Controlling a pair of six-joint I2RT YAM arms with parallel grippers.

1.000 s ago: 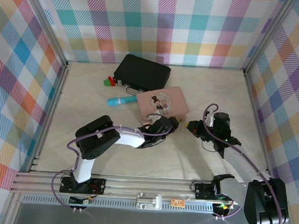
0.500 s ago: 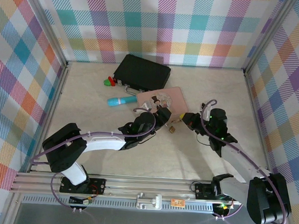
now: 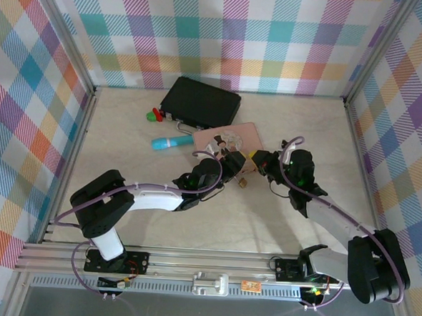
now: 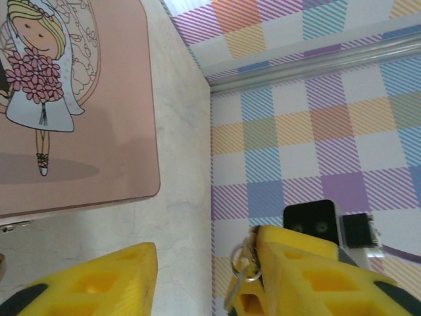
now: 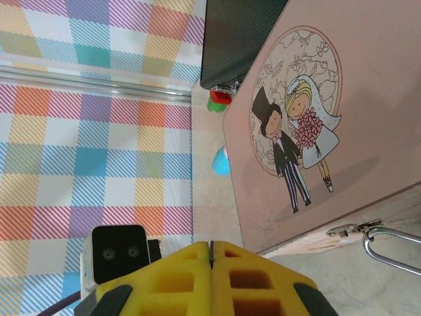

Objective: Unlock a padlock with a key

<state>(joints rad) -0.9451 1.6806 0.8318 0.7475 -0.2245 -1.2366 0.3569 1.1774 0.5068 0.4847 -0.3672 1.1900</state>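
The small brass padlock (image 3: 243,181) lies on the table just in front of the pink tin (image 3: 226,139). Its silver shackle (image 5: 389,250) shows at the lower right of the right wrist view. My left gripper (image 3: 231,162) hovers at the tin's near edge, left of the padlock. Its jaws (image 4: 205,245) stand half open. The slim key (image 4: 235,291) hangs from a small ring against the inner face of one finger (image 4: 302,270). My right gripper (image 3: 257,159) is close to the right of the tin, with its yellow fingers (image 5: 211,247) shut and nothing visible between them.
A black case (image 3: 200,102) stands behind the tin, with small red and green pieces (image 3: 154,114) at its left. A blue tube-shaped object (image 3: 169,142) lies left of the tin. Checked walls close in the table on three sides.
The left arm has lifted up from the tin's edge. The right gripper has moved up and left toward the tin. The padlock has come into view on the table between them.
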